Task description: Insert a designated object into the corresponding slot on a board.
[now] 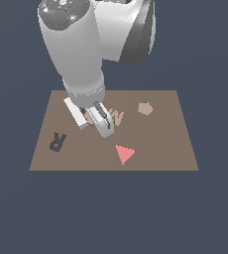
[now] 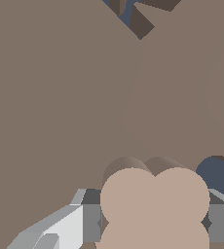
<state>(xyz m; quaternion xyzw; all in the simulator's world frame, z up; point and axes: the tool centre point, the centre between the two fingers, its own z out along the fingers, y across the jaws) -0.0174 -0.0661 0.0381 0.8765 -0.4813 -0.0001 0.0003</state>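
Note:
The clover-shaped tan piece (image 2: 155,204) sits between my gripper's fingers (image 2: 67,226), low over the brown board (image 2: 60,97). My gripper (image 1: 91,120) is shut on the piece at the board's middle left; in the exterior view only a sliver of tan (image 1: 89,118) shows between the fingers. A rounded part of the dark lobed slot (image 2: 218,172) shows right beside the piece in the wrist view, the rest covered by the piece and a finger. In the exterior view the slot is hidden behind the gripper.
On the board (image 1: 160,144) lie a tan letter M (image 1: 117,117) just beside the gripper, a tan pentagon (image 1: 145,108) farther back and a red triangle (image 1: 124,153) near the front. A dark R-shaped cut-out (image 1: 57,142) is at the exterior view's left.

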